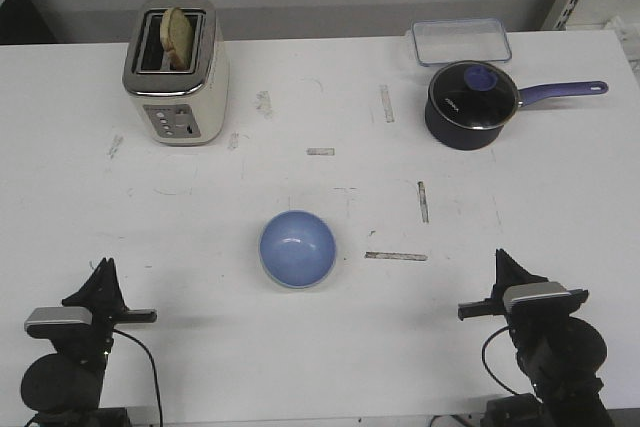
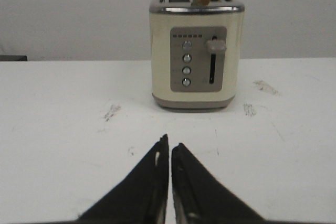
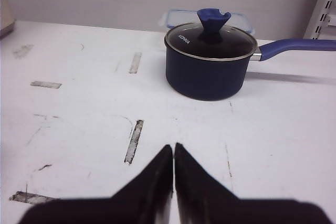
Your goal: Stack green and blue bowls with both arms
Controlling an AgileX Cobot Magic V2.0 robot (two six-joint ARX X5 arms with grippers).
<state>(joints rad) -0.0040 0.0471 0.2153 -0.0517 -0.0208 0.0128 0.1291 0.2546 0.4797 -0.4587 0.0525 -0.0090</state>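
The light blue bowl point(image 1: 297, 248) sits upright on the white table point(image 1: 200, 227), in the middle toward the front. A thin pale edge runs round its near-left rim; I cannot tell whether that is the mint green bowl under it. No separate green bowl shows in any view. My left gripper point(image 1: 103, 268) is at the front left, shut and empty, well apart from the bowl. In the left wrist view it point(image 2: 169, 143) points at the toaster. My right gripper point(image 1: 503, 260) is at the front right, shut and empty. In the right wrist view it point(image 3: 174, 147) points at the saucepan.
A cream toaster point(image 1: 176, 72) with a slice of bread in it stands at the back left, also in the left wrist view point(image 2: 196, 53). A dark navy saucepan point(image 1: 472, 104) with a purple handle and a clear lidded box point(image 1: 460, 41) stand at the back right.
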